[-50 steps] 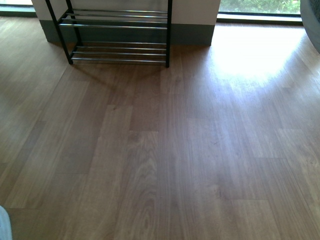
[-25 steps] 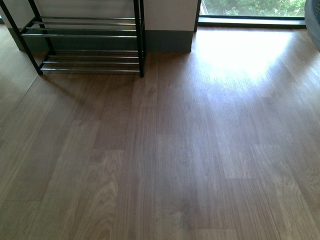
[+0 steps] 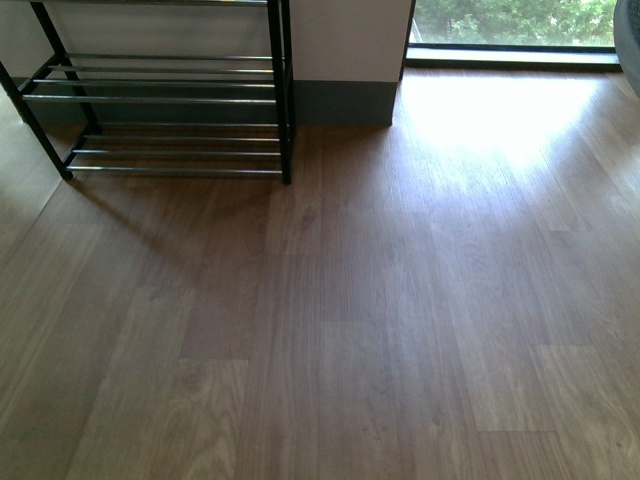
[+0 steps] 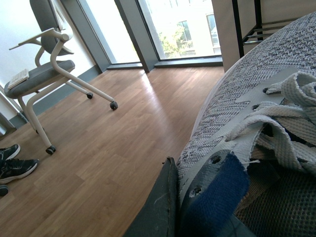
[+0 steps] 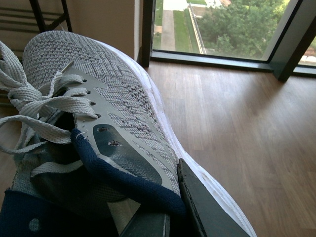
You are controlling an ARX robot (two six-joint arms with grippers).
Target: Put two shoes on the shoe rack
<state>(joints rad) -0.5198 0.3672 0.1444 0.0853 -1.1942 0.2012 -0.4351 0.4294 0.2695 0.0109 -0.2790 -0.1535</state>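
One knit grey shoe (image 4: 256, 84) (navy-lined, flat-laced) is clamped in the left gripper (image 4: 195, 210), its twin (image 5: 116, 84) in the right gripper (image 5: 170, 217).

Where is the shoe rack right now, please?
In the front view, the shoe rack stands ahead on the left, against the wall, left of the window.

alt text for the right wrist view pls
A grey knit sneaker with a white sole, grey laces and navy lining fills the view, its collar pinched by the right gripper. Behind lie brown wood floor, a window and a black shoe rack.
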